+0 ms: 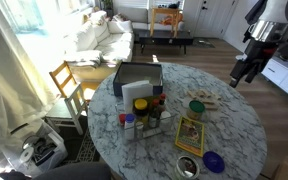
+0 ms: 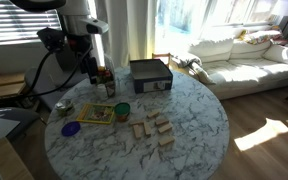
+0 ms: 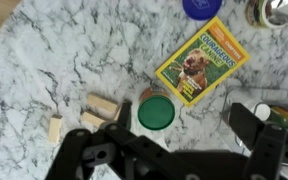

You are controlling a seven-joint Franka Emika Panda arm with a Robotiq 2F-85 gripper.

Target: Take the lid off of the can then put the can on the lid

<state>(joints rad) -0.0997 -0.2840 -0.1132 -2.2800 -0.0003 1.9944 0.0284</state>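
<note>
Lid [image 3: 155, 112] green, seated on can [image 1: 196, 112]; hand [image 1: 246, 72] well apart, spread wide, holding nothing.

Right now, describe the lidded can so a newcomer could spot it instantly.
On the round marble table, find the yellow book; the can stands at its corner, between it and the wooden blocks. It alone wears a green lid; the blue-purple disc and open silver tin lie beyond the book.
</note>
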